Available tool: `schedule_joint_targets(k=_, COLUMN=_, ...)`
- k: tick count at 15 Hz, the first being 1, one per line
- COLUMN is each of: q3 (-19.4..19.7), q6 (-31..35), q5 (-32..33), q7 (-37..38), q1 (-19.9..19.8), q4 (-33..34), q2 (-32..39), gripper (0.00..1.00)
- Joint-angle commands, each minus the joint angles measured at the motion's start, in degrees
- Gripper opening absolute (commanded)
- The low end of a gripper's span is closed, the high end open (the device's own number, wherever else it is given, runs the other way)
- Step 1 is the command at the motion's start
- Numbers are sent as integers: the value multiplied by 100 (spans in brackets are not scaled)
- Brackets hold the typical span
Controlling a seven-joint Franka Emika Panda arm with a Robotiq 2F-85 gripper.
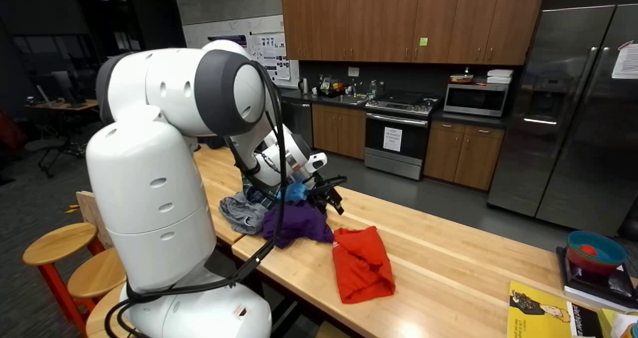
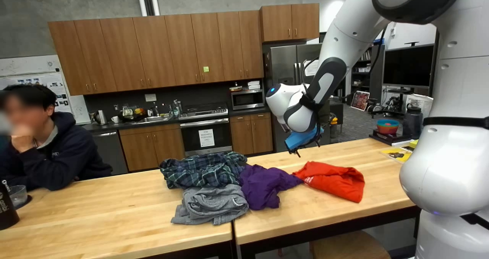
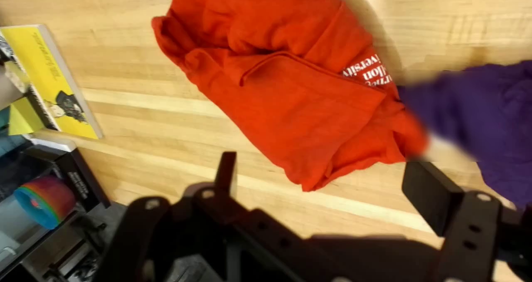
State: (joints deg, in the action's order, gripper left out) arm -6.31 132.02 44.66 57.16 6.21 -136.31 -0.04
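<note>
– How do the fingers (image 3: 430,199) stand?
– Wide apart, above the table (image 3: 158,107), its pale wood showing through the gap
– And what is just beside them?
– In the wrist view, the red shirt (image 3: 291,107), lying on the table loosely folded, its white lettering (image 3: 370,70) partly covered by a fold
– Does anything touch it?
– The purple cloth (image 3: 494,119) seems to, edge meeting edge in both exterior views; bunched against its opposite side are the grey cloth (image 2: 216,205) and the plaid shirt (image 2: 202,171)
– Farther off?
– Well apart from these, a yellow book (image 3: 54,82), then some bowls (image 1: 595,265) near the table's end; past the plaid shirt, a person (image 2: 65,152) leans an elbow on the table
– And behind all that?
– A stove (image 2: 206,123) below wooden cupboards (image 1: 413,19), a microwave (image 1: 476,98) beside it and a tall fridge (image 1: 563,113) farther along
</note>
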Motion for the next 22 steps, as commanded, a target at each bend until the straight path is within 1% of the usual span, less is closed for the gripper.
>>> schedule_joint_targets(k=1, q3=262, q6=539, q5=-807, q7=-1572, q1=-252, q4=-169, q2=-316, gripper=100)
schedule_joint_targets(k=5, q3=583, q6=435, q5=-1397, q7=-3402, q1=-574, q4=-69, q2=-437, gripper=100)
schedule_joint_targets(k=9, q3=925, q6=619, q5=-2281, q7=-4955, q1=-892, q4=205, q2=-433, gripper=100)
schedule_joint_targets(k=11, q3=1080, q6=681, q5=-2839, q7=-5748, q1=-1001, q4=423, q2=-316, gripper=100)
schedule_joint_targets(k=14, q3=1252, q6=470, q5=-3824, q7=-6986, q1=-1085, q4=724, q2=-97, gripper=100)
schedule_joint_targets(k=16, q3=1316, q6=357, q5=-4279, q7=-7670, q1=-1138, q4=842, q2=51, gripper=100)
schedule_joint_targets(k=18, q3=1328, q6=77, q5=-4789, q7=-8491, q1=-1171, q4=931, q2=181, gripper=100)
schedule_joint_targets(k=20, q3=1305, q6=-195, q5=-5039, q7=-9110, q1=-1224, q4=1035, q2=354, gripper=100)
schedule_joint_targets(k=22, q3=1274, q6=-466, q5=-5149, q7=-9564, q1=-1273, q4=1142, q2=520, gripper=100)
